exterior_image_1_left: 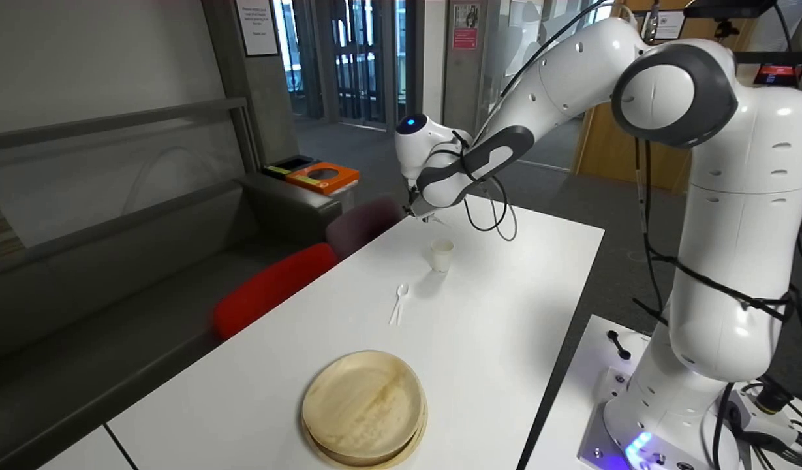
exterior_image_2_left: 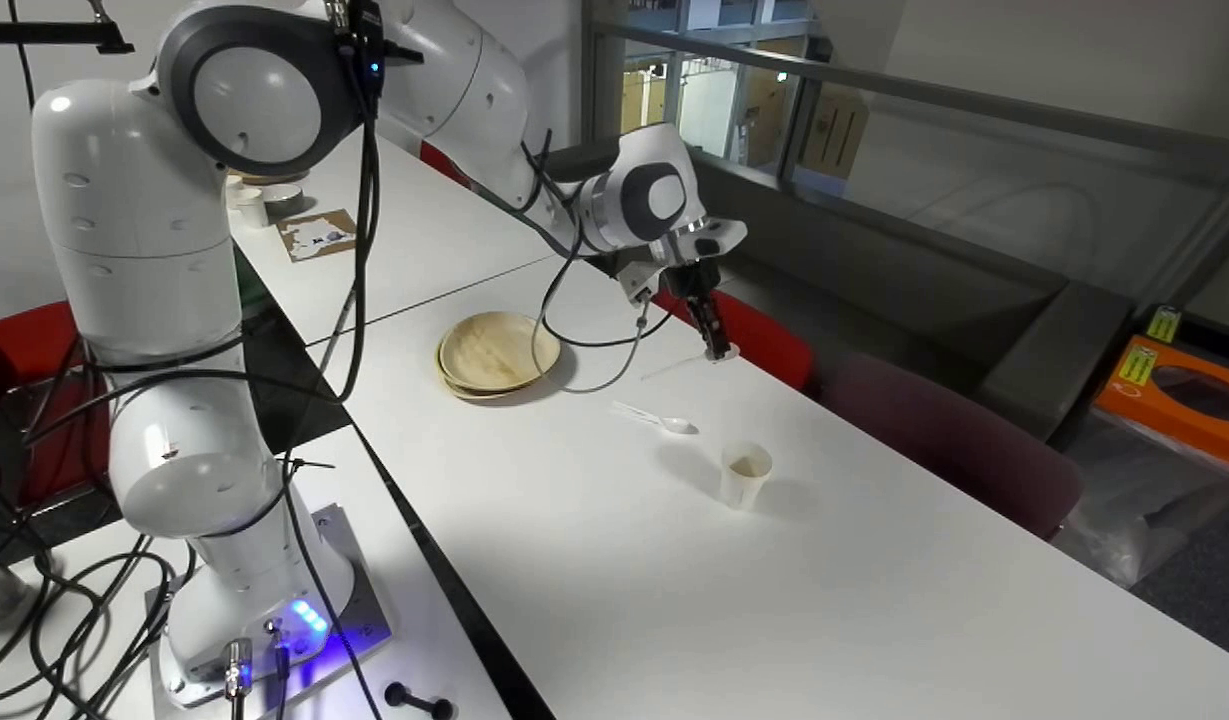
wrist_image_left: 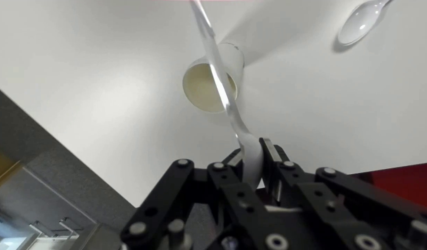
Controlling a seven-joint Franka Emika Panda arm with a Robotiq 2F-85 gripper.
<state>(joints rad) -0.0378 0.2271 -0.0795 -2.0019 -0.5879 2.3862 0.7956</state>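
Spoon (wrist_image_left: 224, 93) in end effector (wrist_image_left: 252, 154), wall notice (exterior_image_1_left: 257, 27) blurred

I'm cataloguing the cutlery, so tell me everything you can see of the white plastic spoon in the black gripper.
The glossy white spoon looks plastic: a slim handle curves into a rounded bowl. The black gripper clamps the bowl, partly hiding it, and the handle sticks out free. The spoon hangs above the white tabletop; nothing else visibly touches it.

Dark sofa (exterior_image_1_left: 113, 294), red chair (exterior_image_1_left: 273, 289), orange-topped bin (exterior_image_1_left: 308, 181), stacked tan plates (exterior_image_1_left: 363, 405)
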